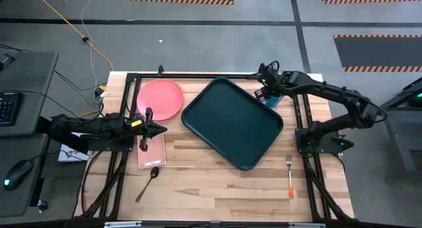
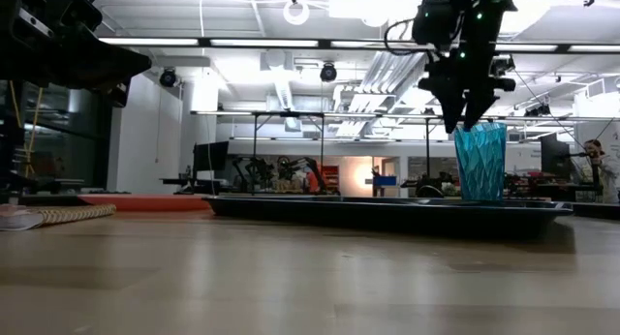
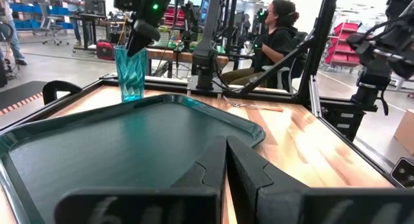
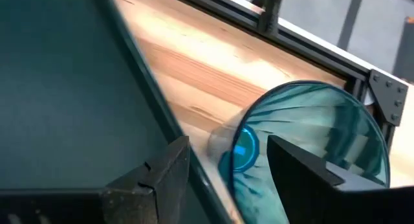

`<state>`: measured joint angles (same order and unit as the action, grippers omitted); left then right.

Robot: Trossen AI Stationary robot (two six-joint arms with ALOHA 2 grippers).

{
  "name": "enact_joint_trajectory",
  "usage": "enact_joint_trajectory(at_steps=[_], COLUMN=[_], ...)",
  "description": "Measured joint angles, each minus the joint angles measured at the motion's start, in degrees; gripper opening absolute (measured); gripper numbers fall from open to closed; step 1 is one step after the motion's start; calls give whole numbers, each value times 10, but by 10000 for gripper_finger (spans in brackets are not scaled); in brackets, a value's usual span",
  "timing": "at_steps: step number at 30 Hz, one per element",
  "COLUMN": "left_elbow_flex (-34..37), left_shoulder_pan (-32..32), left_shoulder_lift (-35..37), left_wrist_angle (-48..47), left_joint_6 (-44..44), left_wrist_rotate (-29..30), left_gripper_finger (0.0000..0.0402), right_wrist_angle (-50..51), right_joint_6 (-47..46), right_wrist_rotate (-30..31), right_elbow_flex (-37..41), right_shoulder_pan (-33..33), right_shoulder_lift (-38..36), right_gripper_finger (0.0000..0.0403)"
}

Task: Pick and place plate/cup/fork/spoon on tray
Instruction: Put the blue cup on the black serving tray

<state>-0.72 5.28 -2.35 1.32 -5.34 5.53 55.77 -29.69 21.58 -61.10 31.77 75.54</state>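
The teal cup [image 1: 273, 100] stands upright on the table just beyond the far right corner of the dark green tray [image 1: 232, 121]. My right gripper [image 4: 228, 146] is open over the cup's rim, with one finger inside the cup [image 4: 310, 133] and one outside. My left gripper [image 1: 158, 128] is shut and empty, above the pink slab [image 1: 151, 152] by the tray's left side. The pink plate [image 1: 160, 99] lies flat at the far left. The dark spoon [image 1: 148, 183] lies near the front left and the orange-handled fork [image 1: 289, 175] at the front right. My right gripper comes at the cup from above, slanting down. One finger [image 4: 304, 175] is inside the cup and the other [image 4: 158, 175] is outside, with the rim's tray-side wall [image 4: 242, 143] between them. I cannot tell whether either finger touches the wall.
A black frame rail [image 1: 198, 75] runs along the table's far edge close behind the cup. The low view shows the cup [image 2: 480, 161] rising behind the tray's rim [image 2: 387, 211]. A person sits beyond the table in the left wrist view [image 3: 278, 30].
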Motion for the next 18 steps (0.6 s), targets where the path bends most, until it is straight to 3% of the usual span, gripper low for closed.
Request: enact_joint_trajectory(at_steps=[18], left_elbow_flex=[0], left_shoulder_pan=[0], left_shoulder_lift=[0], left_wrist_angle=[0], left_joint_6=[0], left_wrist_rotate=[0], left_gripper_finger=[5], right_wrist_angle=[23], right_joint_6=[39], right_wrist_rotate=[-17], right_elbow_flex=[0], right_shoulder_pan=[40], right_shoulder_lift=[74], right_gripper_finger=[194])
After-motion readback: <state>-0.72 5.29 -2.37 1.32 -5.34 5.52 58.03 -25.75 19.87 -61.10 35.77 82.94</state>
